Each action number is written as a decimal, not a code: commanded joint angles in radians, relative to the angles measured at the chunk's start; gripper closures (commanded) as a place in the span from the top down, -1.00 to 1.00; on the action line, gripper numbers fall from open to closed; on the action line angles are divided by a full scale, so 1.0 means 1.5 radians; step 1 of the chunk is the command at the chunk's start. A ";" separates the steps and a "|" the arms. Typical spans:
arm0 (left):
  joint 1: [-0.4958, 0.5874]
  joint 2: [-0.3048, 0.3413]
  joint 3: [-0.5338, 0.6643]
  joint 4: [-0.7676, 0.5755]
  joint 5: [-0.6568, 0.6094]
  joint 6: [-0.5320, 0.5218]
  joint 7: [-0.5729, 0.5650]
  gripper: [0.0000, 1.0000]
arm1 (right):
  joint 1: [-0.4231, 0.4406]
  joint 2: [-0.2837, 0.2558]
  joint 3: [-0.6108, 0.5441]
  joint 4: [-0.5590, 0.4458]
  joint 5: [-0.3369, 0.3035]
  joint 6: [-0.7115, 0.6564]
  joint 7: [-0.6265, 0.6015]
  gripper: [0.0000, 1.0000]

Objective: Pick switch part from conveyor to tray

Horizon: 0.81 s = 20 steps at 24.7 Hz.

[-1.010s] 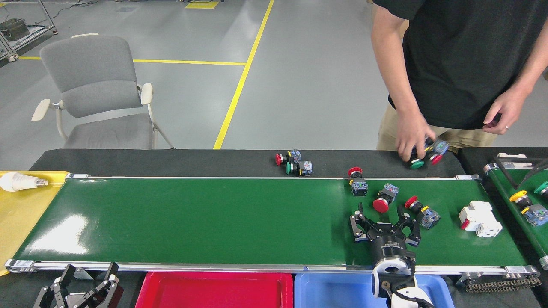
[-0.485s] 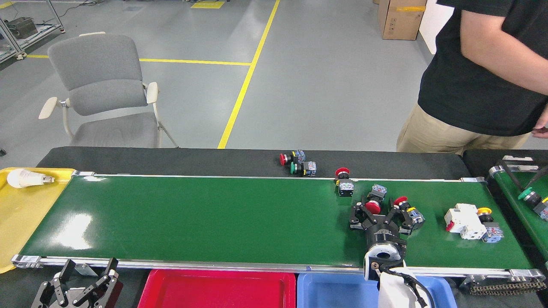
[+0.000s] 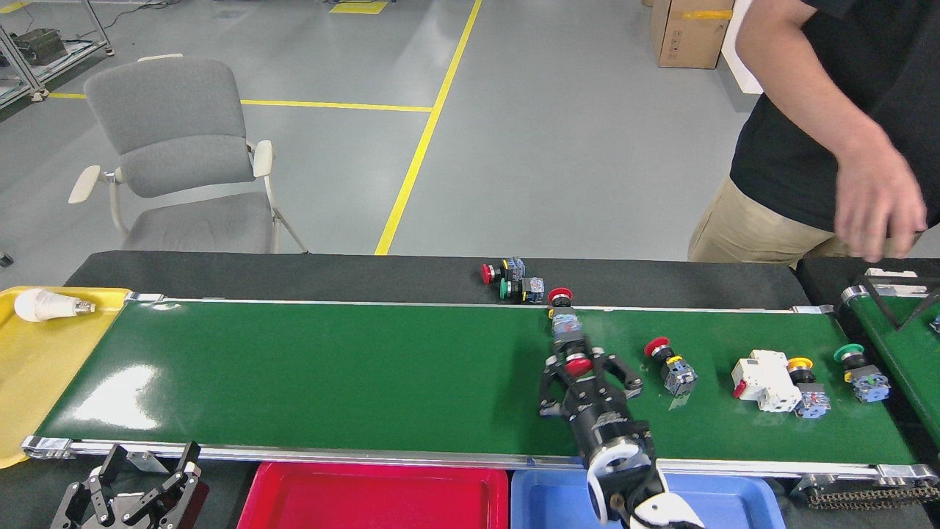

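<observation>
Right gripper [image 3: 584, 365] shifted left, around red switch [image 3: 579, 364]

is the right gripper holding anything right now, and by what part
The right gripper closes around a red-capped switch part at its red cap; whether the grip is firm cannot be told. The left gripper holds nothing.
</observation>
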<state>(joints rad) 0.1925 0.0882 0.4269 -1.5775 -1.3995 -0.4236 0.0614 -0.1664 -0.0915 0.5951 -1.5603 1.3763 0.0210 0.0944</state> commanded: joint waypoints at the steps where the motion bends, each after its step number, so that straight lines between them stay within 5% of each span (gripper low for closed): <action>1: -0.007 0.005 0.002 -0.006 -0.001 0.003 0.008 1.00 | 0.013 -0.003 0.032 -0.053 0.007 -0.146 0.014 -0.54; 2: -0.011 0.005 0.002 -0.004 -0.001 0.004 0.007 1.00 | 0.015 -0.003 0.052 -0.055 0.016 -0.200 0.015 0.46; 3: -0.018 0.005 0.001 -0.002 -0.002 0.004 0.007 1.00 | 0.018 -0.002 0.063 -0.052 0.027 -0.230 0.015 1.00; 9: -0.060 -0.004 -0.034 -0.012 -0.092 0.007 0.006 0.99 | 0.040 0.003 0.058 -0.046 0.038 -0.256 0.005 1.00; 12: -0.065 -0.006 -0.087 -0.053 -0.098 0.016 -0.004 0.99 | 0.102 0.010 -0.059 -0.073 0.013 -0.197 -0.040 0.86; 16: -0.124 -0.051 -0.249 -0.054 -0.145 0.112 -0.074 0.99 | 0.238 0.077 -0.259 -0.096 0.013 0.016 -0.151 0.92; 20: -0.174 -0.119 -0.383 -0.019 -0.172 0.189 -0.128 0.99 | 0.288 0.092 -0.317 -0.093 0.007 0.030 -0.172 0.94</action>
<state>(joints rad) -0.0526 -0.0795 -0.1171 -1.6061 -1.6512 -0.1983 -0.0926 0.2716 0.0384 0.1301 -1.6863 1.3898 0.0391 -0.1350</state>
